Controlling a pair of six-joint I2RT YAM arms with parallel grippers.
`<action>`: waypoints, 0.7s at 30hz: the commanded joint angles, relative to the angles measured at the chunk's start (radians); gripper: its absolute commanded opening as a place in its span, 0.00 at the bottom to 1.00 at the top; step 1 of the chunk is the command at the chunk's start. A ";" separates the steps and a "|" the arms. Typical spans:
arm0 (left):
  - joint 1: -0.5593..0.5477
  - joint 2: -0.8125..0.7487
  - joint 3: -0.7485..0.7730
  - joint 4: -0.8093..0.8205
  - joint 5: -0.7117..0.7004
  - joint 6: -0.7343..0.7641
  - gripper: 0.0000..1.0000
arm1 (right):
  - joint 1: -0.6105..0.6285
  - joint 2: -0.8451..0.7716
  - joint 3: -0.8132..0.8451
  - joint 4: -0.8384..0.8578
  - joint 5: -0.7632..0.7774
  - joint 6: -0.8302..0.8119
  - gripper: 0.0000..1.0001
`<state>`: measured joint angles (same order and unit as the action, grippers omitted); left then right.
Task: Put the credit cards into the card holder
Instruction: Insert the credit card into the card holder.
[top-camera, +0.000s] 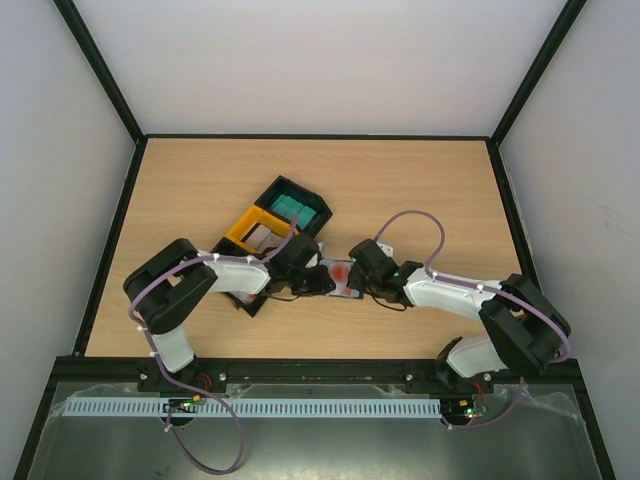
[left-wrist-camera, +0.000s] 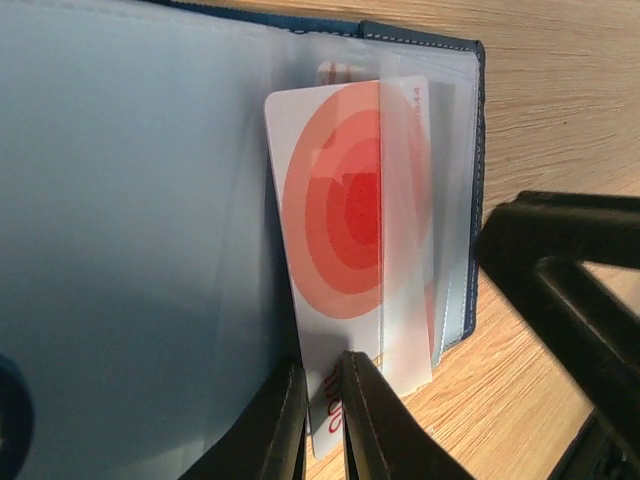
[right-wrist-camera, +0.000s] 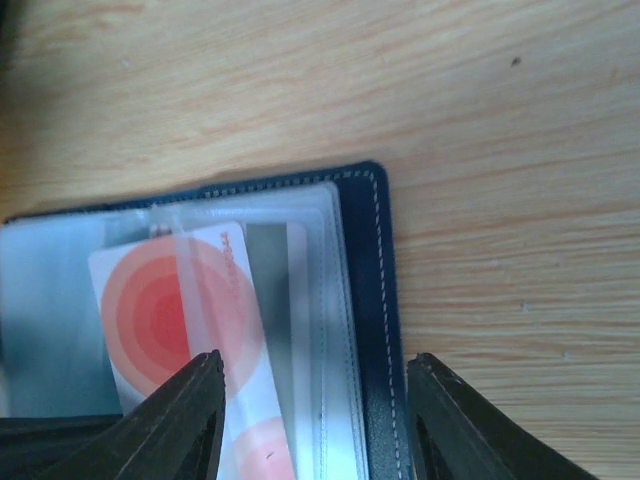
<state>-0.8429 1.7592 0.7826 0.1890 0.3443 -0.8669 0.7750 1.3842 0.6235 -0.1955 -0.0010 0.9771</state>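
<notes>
With the left hand (left-wrist-camera: 322, 425) opening at the lower edge of a red-and-white credit card (left-wrist-camera: 345, 210), half under a clear sleeve (left-wrist-camera: 405, 230) of the open card holder (right-wrist-camera: 372, 300) mid-frame on the tabletop (right-wrist-camera: 500, 150), right hand (right-wrist-camera: 315, 410) open astride its edge; seems midway, a striped card (right-wrist-camera: 266, 290) apparently already sleeved.

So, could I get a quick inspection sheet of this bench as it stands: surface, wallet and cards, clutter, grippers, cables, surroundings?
Surface: light wood table, no spills seen.
Job's things: card holder lies open; red-and-white card sits partly under a clear sleeve; striped card shows in the sleeve next to it.
Clutter: black tray with teal contents, yellow tray against it.
Grippers: left gripper is opening at the red-and-white card's end; right gripper is open, straddling the holder's edge.
Cables: purple cables loop along both arms.
Surroundings: white walls, black frame.
</notes>
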 joint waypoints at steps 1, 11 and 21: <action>-0.019 0.038 0.047 -0.112 -0.039 0.054 0.13 | -0.005 0.035 -0.029 0.061 -0.043 0.011 0.48; -0.028 0.081 0.113 -0.175 -0.043 0.153 0.13 | -0.030 0.064 -0.058 0.157 -0.145 -0.022 0.45; -0.033 0.104 0.161 -0.205 -0.009 0.235 0.15 | -0.047 0.003 -0.059 0.155 -0.123 -0.049 0.45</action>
<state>-0.8639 1.8271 0.9234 0.0494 0.3260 -0.6773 0.7265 1.4315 0.5774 -0.0444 -0.1314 0.9440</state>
